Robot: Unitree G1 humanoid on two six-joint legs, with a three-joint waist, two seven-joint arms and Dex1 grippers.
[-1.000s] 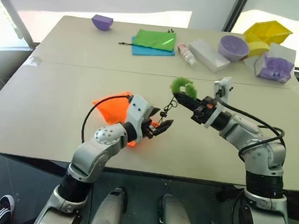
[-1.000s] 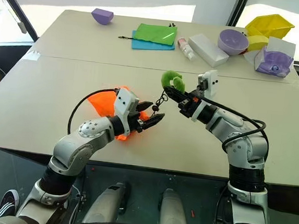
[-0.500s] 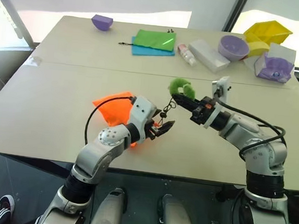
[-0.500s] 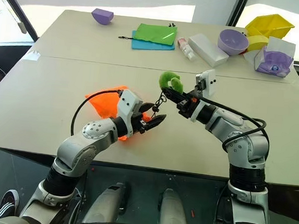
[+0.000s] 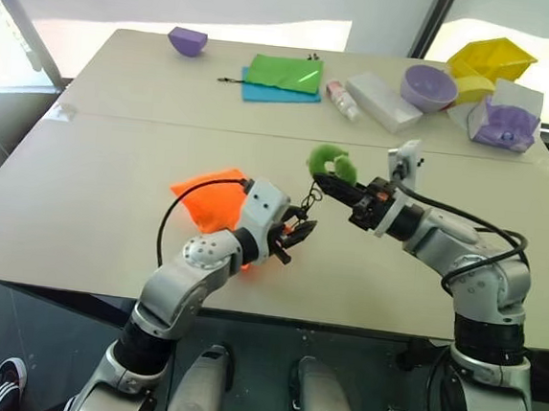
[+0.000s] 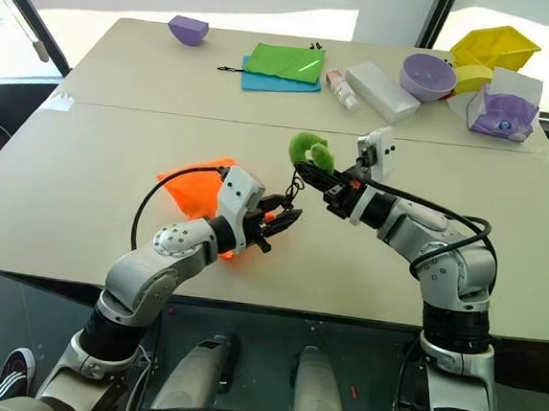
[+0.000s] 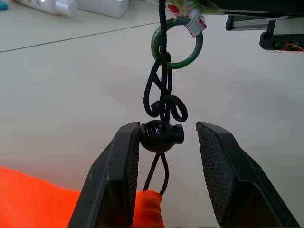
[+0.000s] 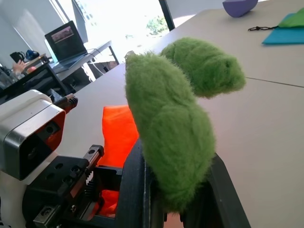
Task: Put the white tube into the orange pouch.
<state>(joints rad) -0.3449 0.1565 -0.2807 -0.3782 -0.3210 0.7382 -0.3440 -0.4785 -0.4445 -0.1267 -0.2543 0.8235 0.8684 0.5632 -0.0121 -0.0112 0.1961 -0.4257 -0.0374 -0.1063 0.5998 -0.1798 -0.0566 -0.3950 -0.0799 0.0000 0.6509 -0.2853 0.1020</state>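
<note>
While the right gripper (image 6: 301,172) holds its jaws clamped on the fuzzy green pom-pom (image 8: 183,111), raised above the worktop (image 5: 96,151), the left gripper (image 7: 167,142) has narrowed its jaws from the wider gape of a second ago. They now stand partly open on either side of the black cord lock (image 7: 161,136): one finger (image 7: 121,166) touches the lock, the other stands just apart from it. A thin dark cord (image 7: 160,85) runs from the lock up through a knot to a green ring (image 7: 178,47) below the pom-pom, and down from the lock into the gathered neck of the orange pouch (image 5: 213,198). That pouch lies on the near half of the worktop, partly behind the left wrist, its neck lifted toward the left jaws; its place matches the earlier frames. The pom-pom has shifted slightly toward the robot's left since a second ago; both arms otherwise hold the same posture.

Along the far edge lie a green pouch (image 5: 284,72) stacked on a blue pouch (image 5: 256,91), a white-and-pink bottle (image 5: 341,99), a long white box (image 5: 384,102), a purple bowl (image 5: 429,86), a yellow container (image 5: 491,59) and a small purple object (image 5: 187,40). Whether the white tube is among these cannot be told.
</note>
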